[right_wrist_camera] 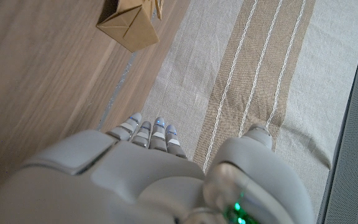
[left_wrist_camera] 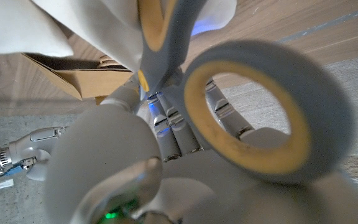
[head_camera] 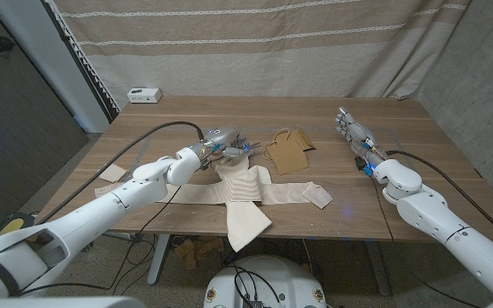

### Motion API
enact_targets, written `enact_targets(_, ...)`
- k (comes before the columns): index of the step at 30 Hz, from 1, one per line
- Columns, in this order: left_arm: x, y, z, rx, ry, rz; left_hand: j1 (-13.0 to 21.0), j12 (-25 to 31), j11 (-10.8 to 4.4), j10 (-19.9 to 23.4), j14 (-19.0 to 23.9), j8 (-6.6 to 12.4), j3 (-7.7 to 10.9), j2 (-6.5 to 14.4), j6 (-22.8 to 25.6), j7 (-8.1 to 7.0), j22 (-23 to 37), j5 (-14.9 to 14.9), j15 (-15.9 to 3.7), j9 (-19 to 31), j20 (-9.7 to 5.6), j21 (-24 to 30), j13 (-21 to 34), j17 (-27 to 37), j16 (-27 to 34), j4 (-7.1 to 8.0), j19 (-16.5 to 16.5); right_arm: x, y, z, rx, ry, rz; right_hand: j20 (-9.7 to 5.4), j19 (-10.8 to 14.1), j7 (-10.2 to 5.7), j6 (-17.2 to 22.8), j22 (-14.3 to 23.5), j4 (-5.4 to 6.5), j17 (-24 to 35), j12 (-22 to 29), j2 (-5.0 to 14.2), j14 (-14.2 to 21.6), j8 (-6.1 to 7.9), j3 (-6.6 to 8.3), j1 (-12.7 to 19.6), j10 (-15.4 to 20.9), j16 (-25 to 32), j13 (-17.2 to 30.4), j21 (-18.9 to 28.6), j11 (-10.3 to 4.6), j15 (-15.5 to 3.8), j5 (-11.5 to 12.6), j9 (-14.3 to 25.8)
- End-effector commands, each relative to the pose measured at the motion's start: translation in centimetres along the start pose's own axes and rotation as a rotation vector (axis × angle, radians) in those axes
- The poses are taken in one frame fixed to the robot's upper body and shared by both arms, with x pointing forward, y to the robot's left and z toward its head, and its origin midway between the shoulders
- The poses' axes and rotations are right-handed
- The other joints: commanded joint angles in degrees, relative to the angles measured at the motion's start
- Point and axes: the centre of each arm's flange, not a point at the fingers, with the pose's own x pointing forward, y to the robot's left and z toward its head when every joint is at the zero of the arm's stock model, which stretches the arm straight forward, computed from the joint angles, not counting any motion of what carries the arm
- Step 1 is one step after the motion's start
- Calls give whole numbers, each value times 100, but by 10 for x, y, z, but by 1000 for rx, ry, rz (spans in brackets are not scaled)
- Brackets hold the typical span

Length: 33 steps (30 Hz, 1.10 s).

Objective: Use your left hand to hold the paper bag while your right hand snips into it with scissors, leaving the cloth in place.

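At table centre, the left hand grips grey-and-yellow scissors, blades sticking out to the right. Just right lies the paper bag, contents unseen. Far right, the right hand holds nothing, fingers extended side by side.

Wooden table bears cloth, paper bag
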Motion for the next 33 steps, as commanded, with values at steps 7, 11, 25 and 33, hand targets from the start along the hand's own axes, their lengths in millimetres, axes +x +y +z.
enact_targets(7,-5,12,-8,-136,52,68,11,118,-142,223,-4,-6,193,21,216,-124,45,13,8,37,-758,167,328,-28,-100,71,-5,1,-1,0,5,1,3,12,6,7,-5,12,-15,10,20,26,19,25,28,44,25,9,12,48,-27,-22,13,26)
enact_targets(11,-5,9,-8,-153,58,69,-49,127,-148,202,-116,-42,205,32,194,-138,49,11,3,51,-744,221,330,-120,-243,73,-24,1,-1,-1,6,3,4,16,9,9,-4,13,-15,10,21,34,23,26,35,50,29,8,12,47,-28,-23,12,26)
enact_targets(25,-5,-3,-4,-242,100,42,-585,565,-153,-690,-764,366,233,506,-622,-355,-146,106,-3,1485,-636,565,1440,-324,-636,257,-512,-6,-5,-4,22,4,-10,68,51,4,-5,13,-13,10,25,58,45,26,52,64,47,12,12,56,-24,-39,7,26)
enact_targets(33,-10,-6,-9,-328,136,57,-696,684,-158,-894,-1302,558,352,541,-1021,-412,-346,131,3,2053,-627,507,1742,-337,-716,332,-922,-9,-6,-7,34,-1,-10,99,67,2,-5,13,-10,11,26,72,49,25,62,69,53,11,12,58,-23,-38,3,26)
